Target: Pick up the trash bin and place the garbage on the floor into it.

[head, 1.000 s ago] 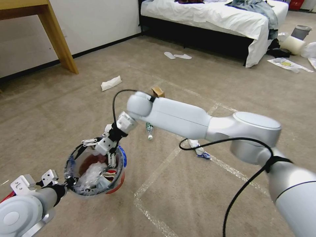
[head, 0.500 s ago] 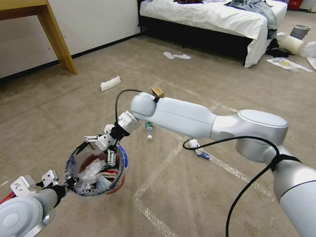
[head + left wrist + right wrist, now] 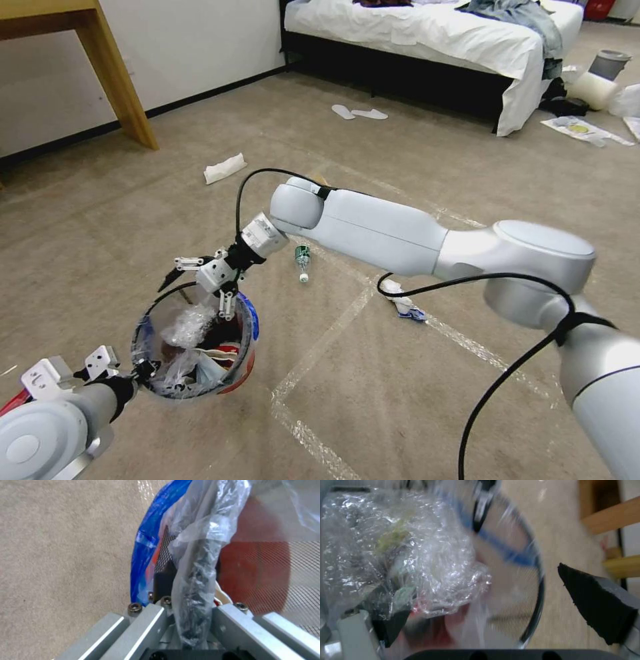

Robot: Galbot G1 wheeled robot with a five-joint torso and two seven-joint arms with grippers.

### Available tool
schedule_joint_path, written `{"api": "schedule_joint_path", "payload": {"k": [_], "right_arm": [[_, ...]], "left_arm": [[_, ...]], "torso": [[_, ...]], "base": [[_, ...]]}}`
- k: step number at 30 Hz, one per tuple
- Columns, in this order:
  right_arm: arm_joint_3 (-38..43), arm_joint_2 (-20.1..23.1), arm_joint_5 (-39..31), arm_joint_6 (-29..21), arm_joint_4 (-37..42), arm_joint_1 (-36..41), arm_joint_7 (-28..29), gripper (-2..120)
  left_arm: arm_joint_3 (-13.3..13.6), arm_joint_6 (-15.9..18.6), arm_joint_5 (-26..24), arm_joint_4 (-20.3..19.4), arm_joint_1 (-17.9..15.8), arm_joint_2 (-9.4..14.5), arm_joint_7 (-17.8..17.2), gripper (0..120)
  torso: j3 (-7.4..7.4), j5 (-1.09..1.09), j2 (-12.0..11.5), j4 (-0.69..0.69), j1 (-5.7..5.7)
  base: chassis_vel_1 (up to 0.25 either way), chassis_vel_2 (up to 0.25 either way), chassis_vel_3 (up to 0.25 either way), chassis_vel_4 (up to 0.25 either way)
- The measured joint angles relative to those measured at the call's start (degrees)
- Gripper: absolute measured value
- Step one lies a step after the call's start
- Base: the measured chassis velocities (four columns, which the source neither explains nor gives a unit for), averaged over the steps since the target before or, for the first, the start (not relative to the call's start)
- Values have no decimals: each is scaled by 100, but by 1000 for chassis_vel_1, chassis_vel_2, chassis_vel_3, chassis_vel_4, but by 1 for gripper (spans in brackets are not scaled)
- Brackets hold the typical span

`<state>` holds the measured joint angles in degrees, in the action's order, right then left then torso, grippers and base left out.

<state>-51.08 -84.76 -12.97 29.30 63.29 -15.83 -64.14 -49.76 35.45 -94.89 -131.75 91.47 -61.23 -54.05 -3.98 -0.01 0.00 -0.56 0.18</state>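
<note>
Bin first: your left claw (image 3: 137,369) is clamped on the trash bin's (image 3: 241,373) near rim. Your right claw (image 3: 207,280) hangs spread and empty over its far rim; the green-labelled bottle (image 3: 303,257) lies just beyond on the floor (image 3: 413,400), nearer your right arm.

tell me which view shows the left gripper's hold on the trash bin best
The left wrist view: the left gripper is shut on the trash bin, its black rim and clear liner pinched between the metal fingers. The head view shows that gripper small at the near rim. The right wrist view shows the bin's inside, not this hold.
</note>
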Motion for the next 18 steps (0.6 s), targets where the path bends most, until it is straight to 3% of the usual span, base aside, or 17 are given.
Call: {"api": "schedule_joint_path", "payload": {"k": [7,8,9,12,15,18], "right_arm": [[-250,203,-598,-416,84,55,-84,100],[-275,218,-270,-321,79,48,227,100],[-25,102,196,-185,-16,68,-152,100],[87,34,127,-63,-90,95,-329,100],[-287,163,-877,-347,89,14,-37,100],[-339,174,-793,-332,79,14,107,100]], "left_arm": [[-46,0,2,-9,36,-2,0,0],[-52,0,3,-9,37,-1,0,0],[-53,0,5,-8,34,-1,0,0],[-52,0,0,-8,23,-1,0,0],[-45,-3,2,11,-5,4,-1,0],[-40,-2,-5,12,-7,4,-1,0]], "torso": [[1,1,0,0,0],[0,1,0,0,0],[0,1,0,-1,1],[2,1,1,1,-1],[2,1,0,1,0],[0,3,0,0,1]], "base": [[0,0,0,0],[0,0,0,0],[0,0,0,0],[0,0,0,0],[0,0,0,0],[0,0,0,0]]}}
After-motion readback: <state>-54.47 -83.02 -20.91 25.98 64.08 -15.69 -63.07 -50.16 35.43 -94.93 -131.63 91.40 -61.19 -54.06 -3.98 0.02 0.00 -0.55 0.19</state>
